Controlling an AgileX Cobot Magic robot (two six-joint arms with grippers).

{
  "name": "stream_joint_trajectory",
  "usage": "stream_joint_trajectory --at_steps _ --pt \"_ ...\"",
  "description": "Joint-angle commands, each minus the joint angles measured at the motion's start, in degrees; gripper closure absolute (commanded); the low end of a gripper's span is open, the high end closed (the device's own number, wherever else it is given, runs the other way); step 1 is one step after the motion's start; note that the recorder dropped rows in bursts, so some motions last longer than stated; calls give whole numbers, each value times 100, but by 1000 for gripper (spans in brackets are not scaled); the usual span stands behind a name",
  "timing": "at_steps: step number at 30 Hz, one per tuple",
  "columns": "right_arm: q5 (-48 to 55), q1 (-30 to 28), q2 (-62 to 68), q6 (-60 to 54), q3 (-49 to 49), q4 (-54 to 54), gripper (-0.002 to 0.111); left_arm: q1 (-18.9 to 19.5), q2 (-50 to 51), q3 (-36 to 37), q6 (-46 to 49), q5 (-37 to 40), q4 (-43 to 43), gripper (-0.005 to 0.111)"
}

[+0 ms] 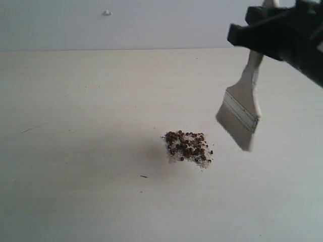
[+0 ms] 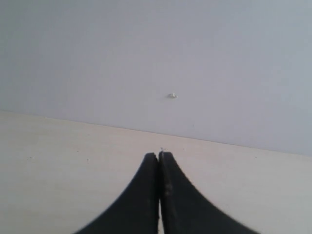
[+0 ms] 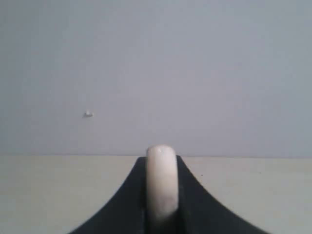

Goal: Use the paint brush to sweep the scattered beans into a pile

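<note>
The beans (image 1: 187,146) lie gathered in one small heap mixed with whitish grit near the middle of the table. The paint brush (image 1: 243,108) hangs in the air to the right of the heap, bristles down and clear of the table. My right gripper (image 1: 262,30) is shut on its pale handle (image 3: 162,180) near the top end. My left gripper (image 2: 159,155) is shut with nothing between its fingers; it does not show in the exterior view.
The pale table (image 1: 81,151) runs back to a plain wall (image 1: 126,22) with a small white mark (image 1: 107,12) on it. A tiny dark fleck (image 1: 144,176) lies in front of the heap.
</note>
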Motion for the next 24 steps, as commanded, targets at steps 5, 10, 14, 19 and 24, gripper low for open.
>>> stream_joint_trajectory --at_steps 5,10,14,19,24 --pt "-2326 4 159 899 1424 -221 108 2 -22 19 6 -1 -19 107" --pt "-2590 4 825 1283 1280 -219 108 2 -22 19 6 -1 -19 107" --pt "-2935 4 1220 1204 1191 249 108 2 -22 19 6 -1 -19 107" --pt "-3216 4 1574 1477 1191 440 108 2 -22 19 8 -1 -6 107" --pt "-3405 4 1350 1234 1191 499 108 2 -22 19 8 -1 106 107"
